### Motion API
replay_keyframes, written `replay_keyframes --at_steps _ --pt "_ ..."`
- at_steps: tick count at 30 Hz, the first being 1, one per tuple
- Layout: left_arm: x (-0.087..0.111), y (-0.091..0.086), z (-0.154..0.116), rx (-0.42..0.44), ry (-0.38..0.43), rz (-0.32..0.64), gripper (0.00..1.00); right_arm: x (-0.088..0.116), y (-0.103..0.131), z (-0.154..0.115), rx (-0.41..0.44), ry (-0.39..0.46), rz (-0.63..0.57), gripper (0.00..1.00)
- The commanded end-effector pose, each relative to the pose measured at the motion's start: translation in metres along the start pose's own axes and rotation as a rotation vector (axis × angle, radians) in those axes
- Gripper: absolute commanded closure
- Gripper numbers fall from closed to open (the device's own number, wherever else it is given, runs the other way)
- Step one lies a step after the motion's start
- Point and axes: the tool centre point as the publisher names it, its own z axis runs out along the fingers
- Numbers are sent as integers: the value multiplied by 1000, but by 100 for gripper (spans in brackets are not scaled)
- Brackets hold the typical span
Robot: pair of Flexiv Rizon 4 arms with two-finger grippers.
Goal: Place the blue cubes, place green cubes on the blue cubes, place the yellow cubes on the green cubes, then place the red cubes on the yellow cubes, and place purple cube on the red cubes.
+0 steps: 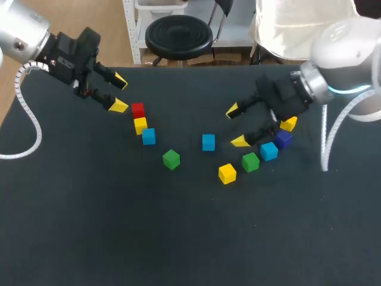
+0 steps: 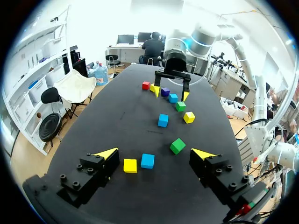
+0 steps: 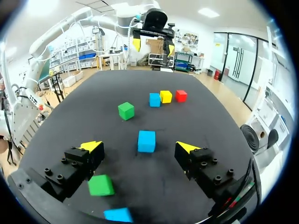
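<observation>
Right tool [image 1: 236, 126] partly hides one yellow cube [image 1: 290, 124].

Can see only part of 1 yellow cube [image 1: 290, 124] overhead, tucked behind the right claw [image 1: 236, 126]. Barely glimpsed from the left wrist too, behind that claw's finger. From the right wrist, can see 1 blue cube [image 3: 118, 214] only in part, cut off at the rim.

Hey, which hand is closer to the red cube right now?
Left. The left hand hangs open just beside the red cube. The right hand, also open, is well across the table, near the purple cube.
</observation>
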Motion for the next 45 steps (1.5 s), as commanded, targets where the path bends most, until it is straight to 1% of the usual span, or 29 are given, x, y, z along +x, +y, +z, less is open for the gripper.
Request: replay_keyframes --at_steps 1,3,14,15,17,18,22,23,29,31,33,35,39,42,45 --pt "1 -1 0 -2 -3 2 0 6 19 -22 -26 -57 1 0" --pt "1 -1 0 -2 -3 2 0 4 25 -26 -31 -90 6 0" --pt "1 -1 0 -2 -3 2 0 4 25 -26 -31 -90 6 0" --pt "1 -1 0 -2 -3 2 0 7 26 -27 -32 -70 10 0" --pt "1 -1 0 -2 -3 2 0 12 28 -33 -37 -86 4 0" --pt "1 -1 0 -2 -3 2 0 14 30 -37 -36 -74 -2 0" --pt "1 -1 0 -2 -3 2 0 24 32 -53 -78 -85 -32 0" --pt "1 -1 0 -2 -3 2 0 26 33 -56 -82 -71 -39 0" --pt "1 -1 0 -2 -3 2 0 31 31 -65 -189 16 -77 0" --pt "1 -1 0 -2 -3 2 0 33 31 -66 -206 33 -92 0" --pt "1 -1 0 -2 -3 2 0 37 29 -67 -219 63 -74 0" --pt "1 -1 0 -2 -3 2 0 41 28 -67 -232 74 -65 0" --pt "1 -1 0 -2 -3 2 0 56 29 -65 -232 91 -8 0" --pt "1 -1 0 -2 -3 2 0 67 34 -64 -217 111 27 0" --pt "1 -1 0 -2 -3 2 0 72 36 -64 -197 109 31 0"
